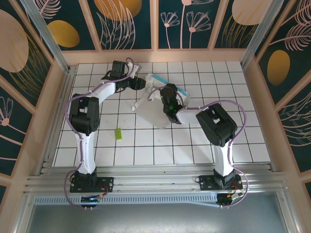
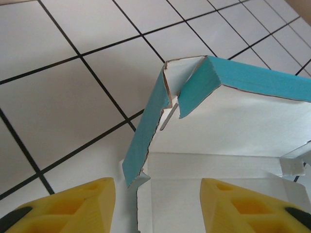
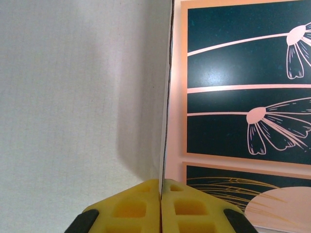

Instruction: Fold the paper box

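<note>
At the far middle of the tiled table [image 1: 146,145], set askew to the tile lines, find the paper box [image 1: 148,109], white inside face upward and only half formed; seen from the left wrist as two teal flaps [image 2: 146,126] standing up and leaning toward one corner, not yet tucked together; pinched along a thin upright edge by the right gripper [image 3: 160,194], closed flat on the card from the near right; approached from the far left by the left gripper [image 2: 156,194], spread fairly wide and gripping nothing, the white floor panel running on between its yellow fingers [image 2: 77,206]; lying, then, straight ahead of that left gripper, raised corner dead in front and close; judged nearer to the left arm at the loose corner, so probably a matter of closing on a flap from that side while steadied from the right; well apart from the small yellow-green scrap [image 1: 117,134] on the nearer tiles.
</note>
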Controlling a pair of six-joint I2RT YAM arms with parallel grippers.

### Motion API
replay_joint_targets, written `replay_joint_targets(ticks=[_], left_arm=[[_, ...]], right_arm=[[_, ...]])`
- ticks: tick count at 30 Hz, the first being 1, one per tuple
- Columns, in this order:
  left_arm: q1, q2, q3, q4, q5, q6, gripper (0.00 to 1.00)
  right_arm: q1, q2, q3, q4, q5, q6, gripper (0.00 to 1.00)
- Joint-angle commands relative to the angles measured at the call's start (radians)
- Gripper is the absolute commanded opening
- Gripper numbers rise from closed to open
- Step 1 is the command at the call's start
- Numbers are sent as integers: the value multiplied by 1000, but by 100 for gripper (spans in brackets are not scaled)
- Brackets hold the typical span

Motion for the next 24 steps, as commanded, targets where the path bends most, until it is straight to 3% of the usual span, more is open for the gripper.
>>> replay_joint_targets(ticks=[1, 7, 10, 15, 24], left_arm=[[-9, 52, 74, -42, 39, 30, 50], [-10, 126, 171, -83, -48, 2, 35], [-11, 132, 173, -96, -41, 10, 28], [-10, 130, 185, -128, -41, -27, 9], [-39, 136, 294, -190, 45, -209, 4]], right_arm=[[10, -27, 27, -18, 8, 26, 8], [9, -26, 29, -24, 8, 26, 8], [10, -23, 28, -21, 7, 26, 8], [10, -8, 30, -5, 20, 13, 8], [19, 20, 24, 35, 35, -21, 8]])
